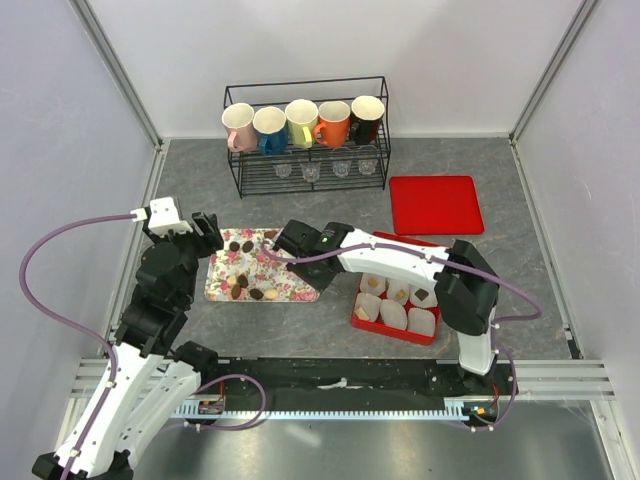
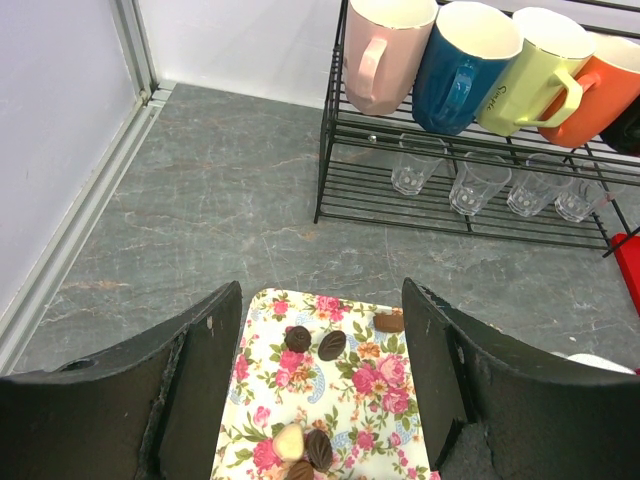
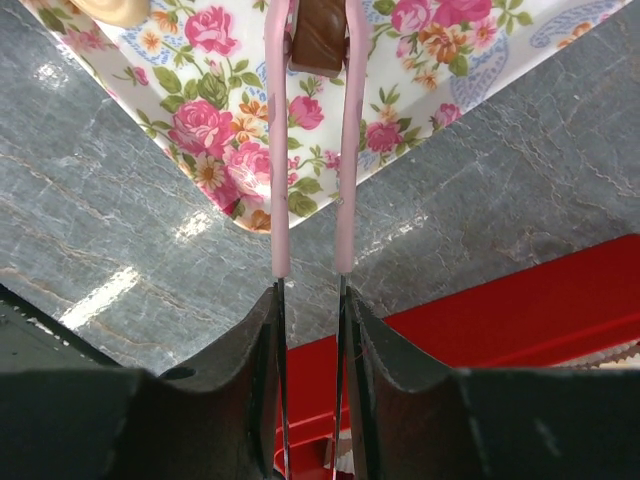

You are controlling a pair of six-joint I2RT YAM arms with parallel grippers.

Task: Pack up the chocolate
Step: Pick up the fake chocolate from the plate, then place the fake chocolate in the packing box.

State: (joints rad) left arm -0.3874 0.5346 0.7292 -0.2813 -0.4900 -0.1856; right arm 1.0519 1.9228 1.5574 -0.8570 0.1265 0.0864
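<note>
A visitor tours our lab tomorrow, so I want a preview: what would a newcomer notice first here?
The pink tongs clamped in the right end effector stand out, pinching a brown chocolate over the floral tray at mid-table. At the back, a wire rack holds five bright mugs, and right of the tray a red box holds white paper cups, some already filled.

Most of the chocolates (image 2: 332,345) lie loose on the flowered tray (image 1: 295,290). Two dark rounded ones sit side by side near its far edge, with a brown rectangular one (image 2: 389,322) just to their right. Nearer its front lies a cluster in which a cream piece (image 2: 289,440) touches dark ovals. One brown ridged chocolate (image 3: 318,40) is pinched between pink tongs (image 3: 310,180) over the tray. Four more, three tan and one dark, rest in paper cups (image 1: 398,292) inside the red box (image 1: 392,333) right of the tray.
</note>
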